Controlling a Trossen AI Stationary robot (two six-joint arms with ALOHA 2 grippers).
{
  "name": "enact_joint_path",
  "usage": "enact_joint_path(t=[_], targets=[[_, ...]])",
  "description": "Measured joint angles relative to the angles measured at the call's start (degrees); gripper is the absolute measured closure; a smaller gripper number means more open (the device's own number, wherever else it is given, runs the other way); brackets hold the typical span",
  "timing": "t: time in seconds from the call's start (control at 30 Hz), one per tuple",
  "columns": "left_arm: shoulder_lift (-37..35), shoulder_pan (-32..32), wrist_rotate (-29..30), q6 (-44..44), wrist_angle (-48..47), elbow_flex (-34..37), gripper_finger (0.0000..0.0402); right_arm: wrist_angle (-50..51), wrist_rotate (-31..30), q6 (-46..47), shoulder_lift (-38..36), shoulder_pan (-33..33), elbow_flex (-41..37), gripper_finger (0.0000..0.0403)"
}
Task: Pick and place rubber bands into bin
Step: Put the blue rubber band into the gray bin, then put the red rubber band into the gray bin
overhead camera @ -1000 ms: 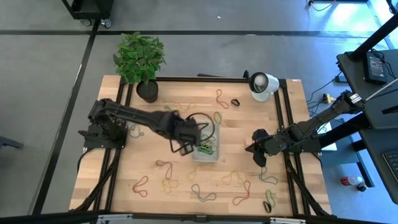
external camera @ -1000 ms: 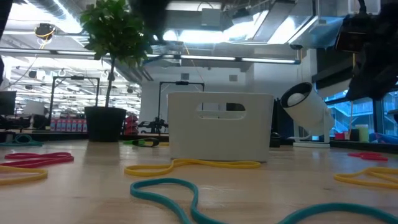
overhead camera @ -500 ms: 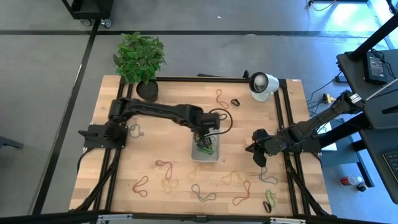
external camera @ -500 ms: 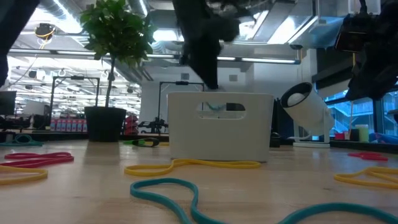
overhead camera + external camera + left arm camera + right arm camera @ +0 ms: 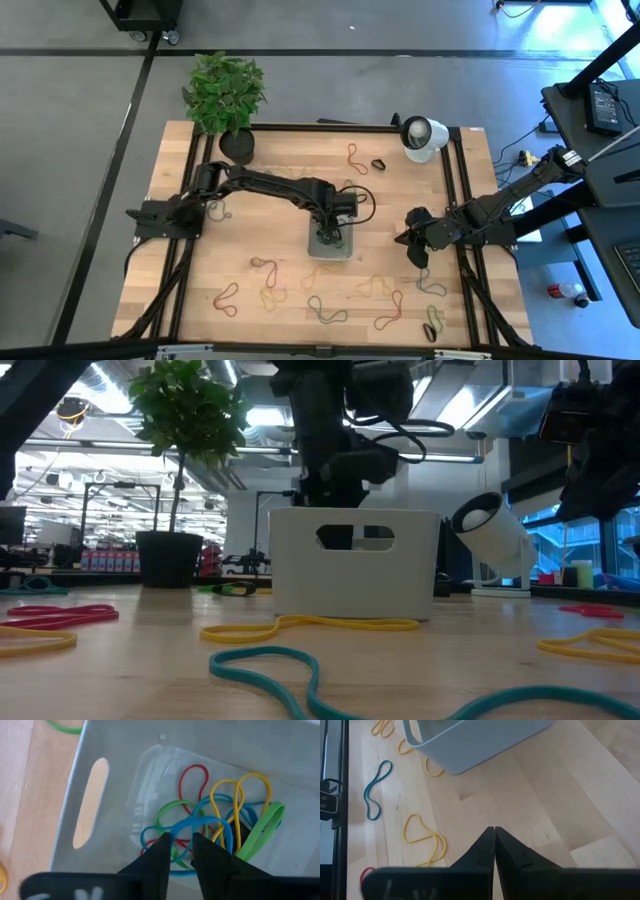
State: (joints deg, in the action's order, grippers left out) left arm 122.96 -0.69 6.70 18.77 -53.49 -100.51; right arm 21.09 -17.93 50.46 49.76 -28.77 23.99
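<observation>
Seen from above: wooden worktop (image 5: 250,290) w/ two dark arms. Left gripper (image 5: 331,232) reaching across to centre, pointing down into the bin (image 5: 345,250), a small grey-white tray mid-worktop. In left wrist view, fingers (image 5: 159,851) slightly apart, a narrow gap, w/ a blue band (image 5: 192,822) lying across the tips; can't tell if pinched or just resting there. Under it, inside the bin, a tangle of rubber bands (image 5: 247,790): red, yellow, green, blue, overlapping.

Right gripper (image 5: 414,244) hanging over the worktop's right side, well apart from the bin, fingers pressed together, holding nothing. Right wrist view: bin corner ahead, a teal band (image 5: 374,787) and a yellow band (image 5: 424,836) on bare wood nearby.

More loose bands scattered on the worktop, mostly along the near edge and a few by the far edge. Potted plant (image 5: 224,92) at far-left corner, round white lamp-like object (image 5: 423,135) at far-right corner.

Low view: bin front w/ handle slot, left arm coming down from above into it; yellow band (image 5: 300,626) touching the bin's base, teal band (image 5: 290,665) closer to camera.
</observation>
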Motion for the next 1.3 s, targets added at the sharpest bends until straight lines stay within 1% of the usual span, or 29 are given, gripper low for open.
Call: enact_joint_path(t=[0.13,0.27,0.43,0.5,0.6,0.77,0.87,0.93,0.97,1.07,1.17,1.23,1.3], targets=[[-0.32,0.00,-0.25,0.12,0.00,0.00,0.0283,0.10,-0.02,-0.72,0.00,0.00,0.00,0.0387],[-0.37,-0.02,-2.07,0.10,-0.26,-0.02,0.0256,0.15,-0.02,-1.39,0.00,0.00,0.00,0.0387],[-1.37,0.09,-2.04,1.48,-0.48,0.02,0.0236,0.14,-0.02,-1.45,0.00,-0.01,0.00,0.0387],[-3.11,0.09,-1.85,2.08,-0.41,0.00,0.0238,0.06,-0.02,-1.42,0.00,0.00,0.00,0.0387],[-6.36,0.02,-1.70,2.31,-0.75,0.00,0.0251,-0.40,-0.02,-1.19,-0.02,0.00,0.00,0.0387],[-12.32,-0.79,-1.57,-0.32,-1.73,0.89,0.0299,-0.31,-0.02,-1.22,-0.04,-0.01,0.00,0.0387],[-16.08,-1.42,-1.80,-0.49,-2.06,4.09,0.0344,-0.39,-0.02,-1.25,-0.04,0.00,0.00,0.0387],[-18.75,-2.13,-1.73,-0.46,-1.91,7.29,0.0380,-0.47,-0.02,-1.18,-0.04,-0.01,0.00,0.0387],[-20.00,-2.60,-1.40,-0.29,-1.96,9.16,0.0390,-0.67,-0.02,-1.18,-0.04,0.00,0.00,0.0387],[-24.09,-3.81,-1.31,1.14,-0.76,15.73,0.0398,-1.56,-0.77,-1.29,-0.02,0.30,0.00,0.0387],[-28.41,-4.58,-1.33,3.16,2.52,23.80,0.0400,-4.42,-4.46,-1.66,0.00,1.96,0.00,0.0387],[-31.71,-4.86,-1.85,4.29,6.76,29.84,0.0400,-7.53,-5.01,-3.95,0.55,3.81,0.26,0.0387],[-34.86,-4.90,-2.61,4.47,11.85,36.06,0.0400,-8.17,-4.91,-7.23,1.93,6.47,1.89,0.0387]])
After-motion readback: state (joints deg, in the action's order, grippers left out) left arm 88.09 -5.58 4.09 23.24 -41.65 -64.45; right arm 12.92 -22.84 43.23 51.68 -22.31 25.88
